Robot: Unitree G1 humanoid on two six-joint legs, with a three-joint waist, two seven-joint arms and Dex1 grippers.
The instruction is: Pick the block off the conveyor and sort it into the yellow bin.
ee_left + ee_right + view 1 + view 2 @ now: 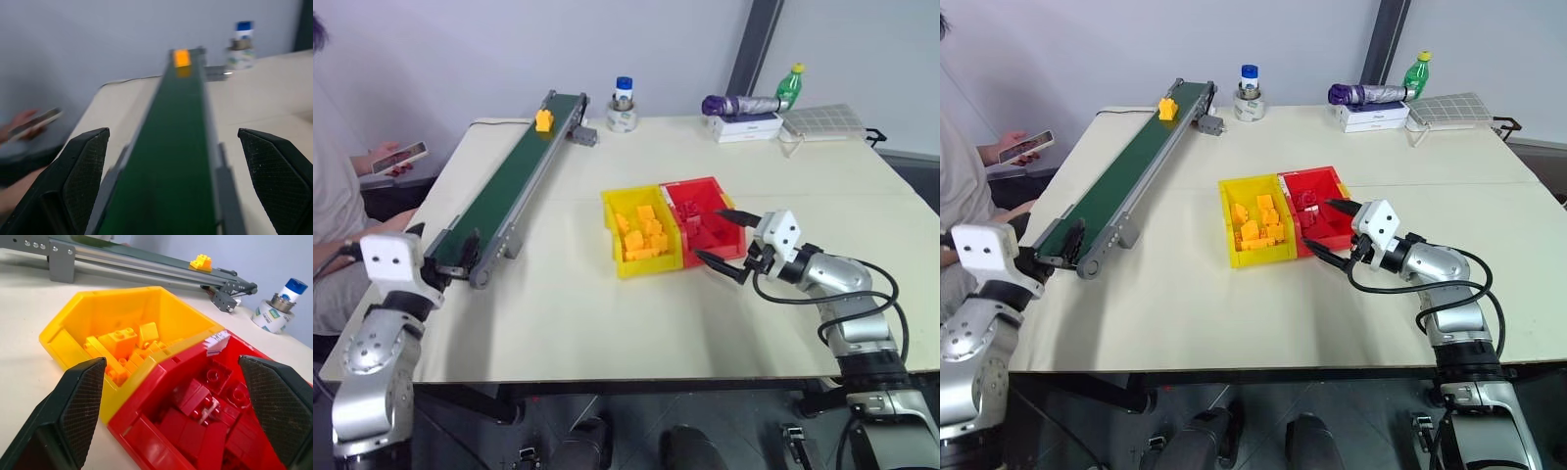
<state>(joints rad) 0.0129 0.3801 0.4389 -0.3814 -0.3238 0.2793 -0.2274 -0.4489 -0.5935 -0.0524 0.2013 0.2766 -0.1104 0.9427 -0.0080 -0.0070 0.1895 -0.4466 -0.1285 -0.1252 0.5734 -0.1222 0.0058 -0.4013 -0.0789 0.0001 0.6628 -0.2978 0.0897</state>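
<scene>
We hold our left gripper (171, 186) with fingers spread wide astride the near end of the conveyor (509, 186), apparently awaiting the block (544, 120) riding at its far end; our right gripper (724, 240) hangs open and empty by the red bin (705, 220), beside the yellow bin (641, 238).

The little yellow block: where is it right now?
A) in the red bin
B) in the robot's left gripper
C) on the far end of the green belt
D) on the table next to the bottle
C: the block sits on the far end of the conveyor, away from the open left gripper waiting at the near end.
</scene>
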